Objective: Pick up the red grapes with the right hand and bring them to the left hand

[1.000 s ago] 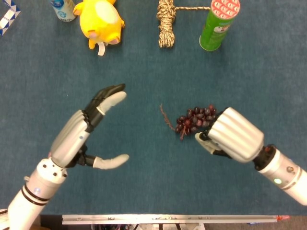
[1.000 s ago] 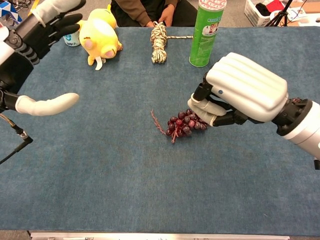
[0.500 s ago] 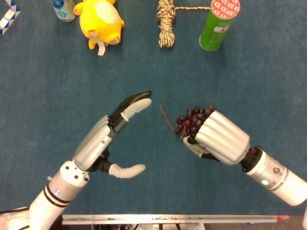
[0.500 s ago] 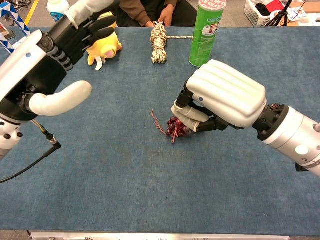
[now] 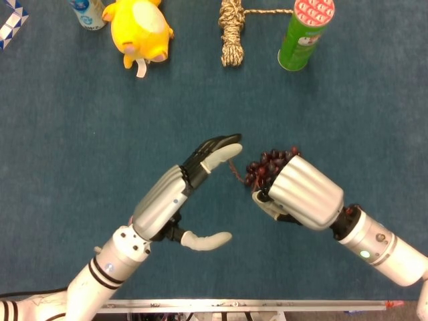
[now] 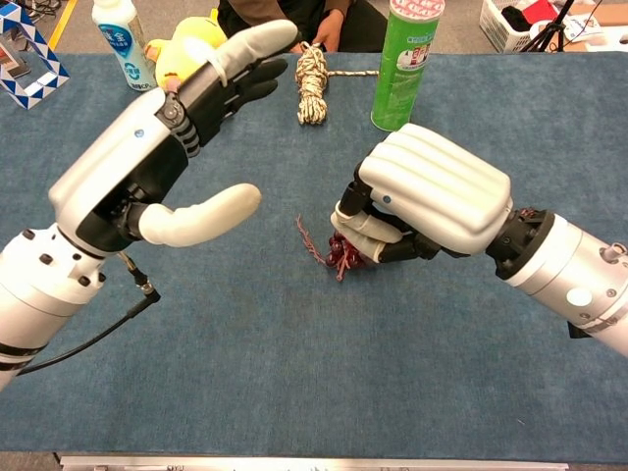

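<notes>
The red grapes (image 5: 267,162) lie as a dark bunch at the middle of the blue table, their thin stem pointing left. My right hand (image 5: 301,194) covers the bunch's right side and hovers above it with fingers closed, not holding it; in the chest view the grapes (image 6: 345,255) peek out beneath the right hand (image 6: 432,191), low against the cloth. My left hand (image 5: 170,197) is open, fingers straight and thumb apart, its fingertips just left of the grape stem. From the chest view the left hand (image 6: 147,167) is raised at the left, palm facing right.
Along the far edge stand a green can (image 5: 301,33), a coil of rope (image 5: 232,30), a yellow plush toy (image 5: 142,27), a white bottle (image 5: 87,13) and a blue-and-white block (image 5: 13,20). The table's front rail (image 5: 234,305) runs below both arms.
My left hand has swung right until its fingertips are close to the grape stem. The right hand has shifted left over the bunch.
</notes>
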